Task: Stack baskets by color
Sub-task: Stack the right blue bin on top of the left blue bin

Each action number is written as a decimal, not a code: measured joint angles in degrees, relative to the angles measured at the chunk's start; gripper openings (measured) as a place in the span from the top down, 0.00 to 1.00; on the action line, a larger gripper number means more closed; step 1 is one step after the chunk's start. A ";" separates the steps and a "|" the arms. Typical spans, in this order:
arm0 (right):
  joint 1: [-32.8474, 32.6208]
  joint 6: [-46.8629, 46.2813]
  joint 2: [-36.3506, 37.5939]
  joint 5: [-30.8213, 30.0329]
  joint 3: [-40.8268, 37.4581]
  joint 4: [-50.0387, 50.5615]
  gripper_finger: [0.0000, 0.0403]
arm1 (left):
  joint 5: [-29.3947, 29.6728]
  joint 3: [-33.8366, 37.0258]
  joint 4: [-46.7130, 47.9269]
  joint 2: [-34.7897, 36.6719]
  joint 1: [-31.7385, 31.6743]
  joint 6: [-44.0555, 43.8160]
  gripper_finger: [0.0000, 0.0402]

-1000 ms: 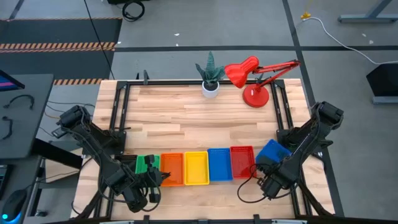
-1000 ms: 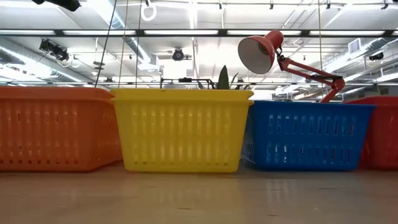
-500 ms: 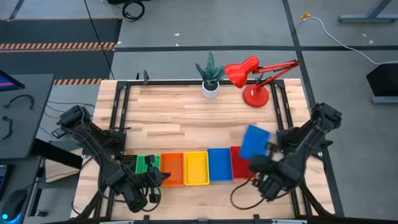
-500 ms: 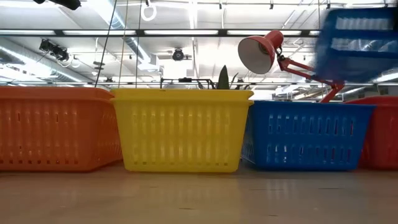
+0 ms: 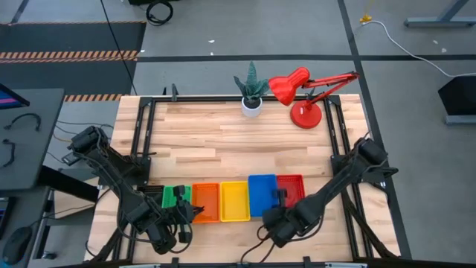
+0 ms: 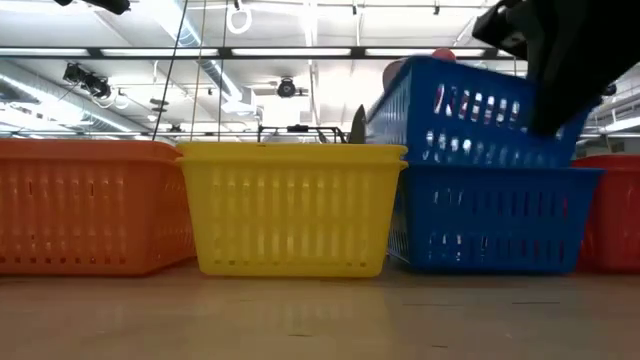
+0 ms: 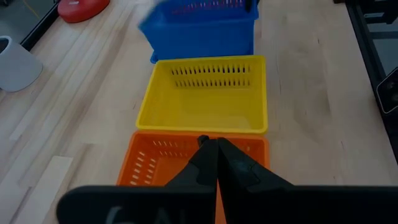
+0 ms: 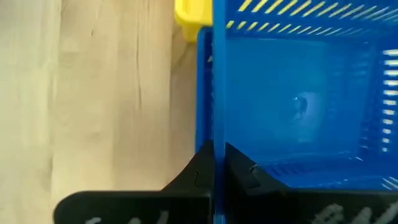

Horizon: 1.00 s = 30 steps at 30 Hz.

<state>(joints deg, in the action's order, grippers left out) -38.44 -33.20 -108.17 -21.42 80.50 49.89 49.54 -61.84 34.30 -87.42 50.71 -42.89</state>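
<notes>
High view: we list a near-edge row of mesh plastic baskets, green [image 5: 176, 196], orange [image 5: 206, 202], yellow [image 5: 235, 201], blue [image 5: 262, 195], red [image 5: 293, 190].

Low view: upper blue basket [image 6: 470, 121] tilts atop the lower one [image 6: 490, 220].

Wrist views: right gripper [image 8: 217, 160] pinches its rim; left gripper [image 7: 212, 151] is closed, empty.

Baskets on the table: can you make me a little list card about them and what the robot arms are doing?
row of baskets: green, orange, yellow, blue, red
carried basket: blue basket, tilted over the blue basket on the table
right gripper: shut on the carried basket's rim
left gripper: shut, over the orange basket
also there: lamp, plant
</notes>
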 joint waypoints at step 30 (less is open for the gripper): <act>-0.63 -4.20 3.81 16.99 1.68 -14.70 0.65 | -0.02 0.00 -0.13 0.00 -0.01 -0.39 0.98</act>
<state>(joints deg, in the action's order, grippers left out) -39.07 -37.40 -104.35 -4.44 82.18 35.19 49.52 -61.84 34.17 -87.42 50.70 -43.29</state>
